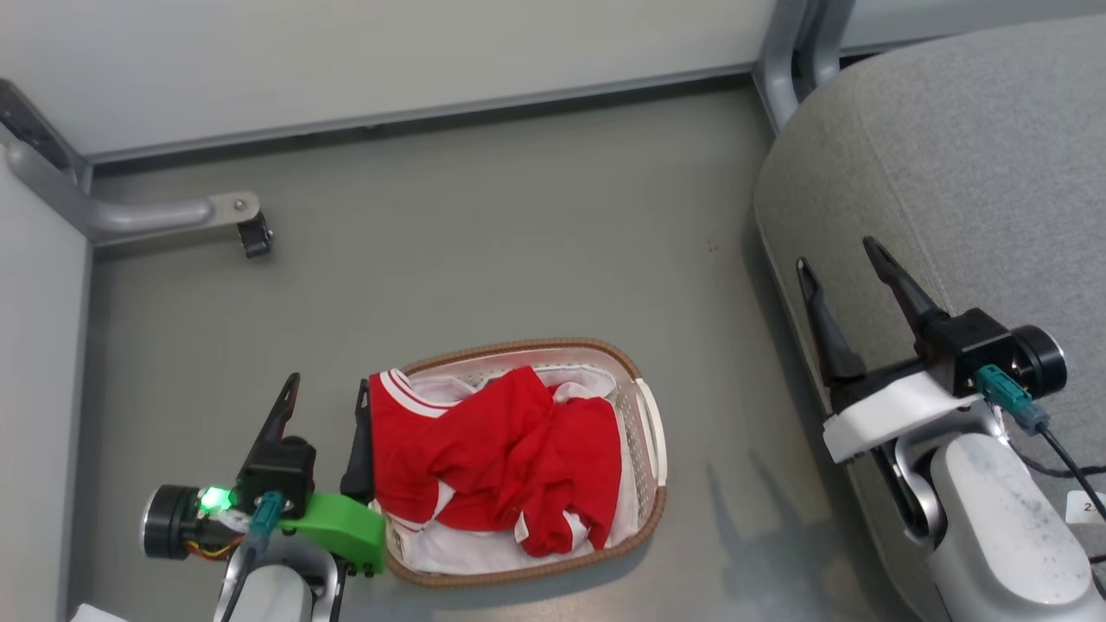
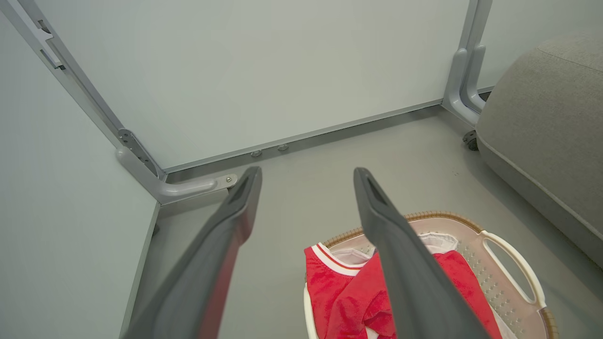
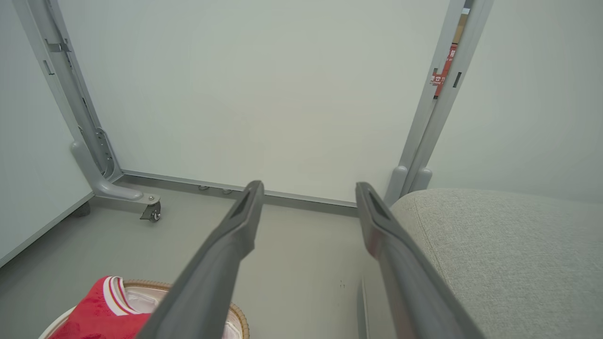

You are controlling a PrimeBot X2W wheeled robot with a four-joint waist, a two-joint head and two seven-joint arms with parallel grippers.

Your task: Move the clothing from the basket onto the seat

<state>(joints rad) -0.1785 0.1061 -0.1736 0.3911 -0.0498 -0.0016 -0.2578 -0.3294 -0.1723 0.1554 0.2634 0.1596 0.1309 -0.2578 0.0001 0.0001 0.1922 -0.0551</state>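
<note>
The basket (image 1: 650,423) sits on the floor at the lower middle of the head view, its brown rim around a white liner. Red clothing (image 1: 501,458) with striped trim is heaped inside it; it also shows as clothing (image 2: 344,292) in the left wrist view and clothing (image 3: 101,310) in the right wrist view. My left gripper (image 1: 328,393) hangs open just left of the basket, holding nothing. My right gripper (image 1: 834,259) stands open over the left edge of the grey seat (image 1: 968,164), empty. The basket (image 2: 513,263) lies right of the left fingers.
Pale partition walls close off the back and left. A grey partition foot with a black caster (image 1: 255,235) juts onto the floor at upper left. A second grey post (image 1: 782,69) stands beside the seat. Open floor lies between basket and seat.
</note>
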